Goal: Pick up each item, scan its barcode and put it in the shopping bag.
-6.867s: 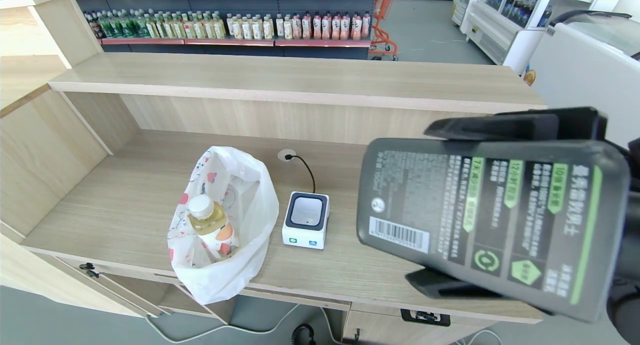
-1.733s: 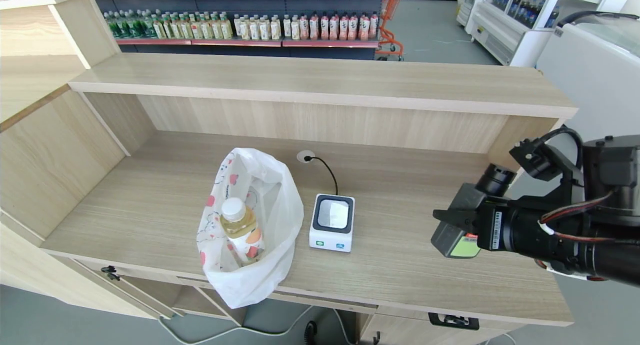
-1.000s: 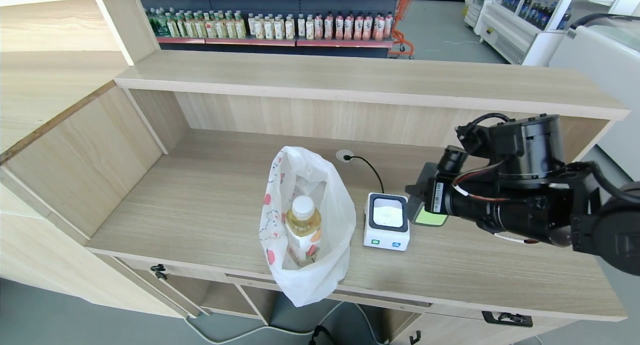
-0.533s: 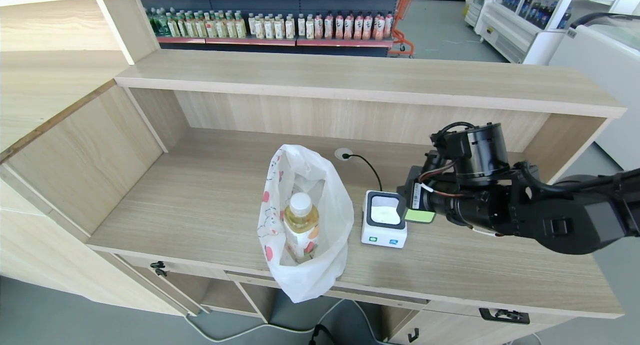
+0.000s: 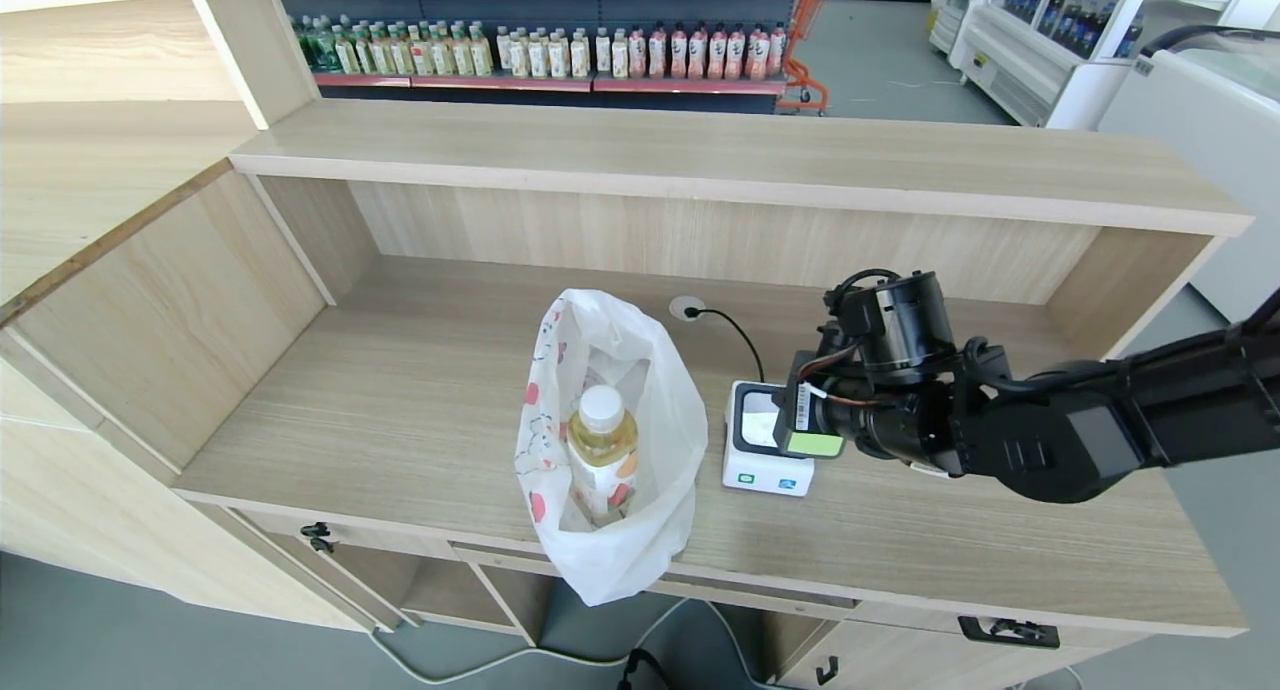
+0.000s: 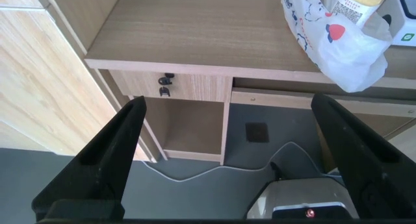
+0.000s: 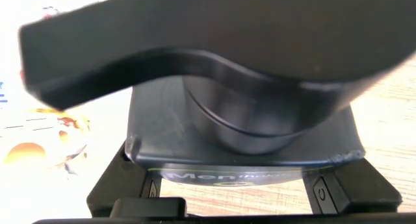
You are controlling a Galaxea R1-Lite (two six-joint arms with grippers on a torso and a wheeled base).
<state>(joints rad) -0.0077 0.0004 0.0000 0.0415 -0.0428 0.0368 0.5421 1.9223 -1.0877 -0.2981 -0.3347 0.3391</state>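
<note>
**Dark bottle reaches the scanner**

The dark bottle [image 5: 818, 442] is clamped in the right gripper [image 5: 802, 420], jaws closed on its flat sides, and hangs just over the right edge of the scanner [image 5: 758, 462]. In under two seconds the arm has brought it down from high up on the right — the head camera shifted too. I judge the scan is in hand, with bagging next. The bag [image 5: 640, 390] stands just left of the scanner, a drink [image 5: 600, 450] already inside. The left gripper [image 6: 227, 104] hangs above tabletop height — jaws wide, empty.
</note>
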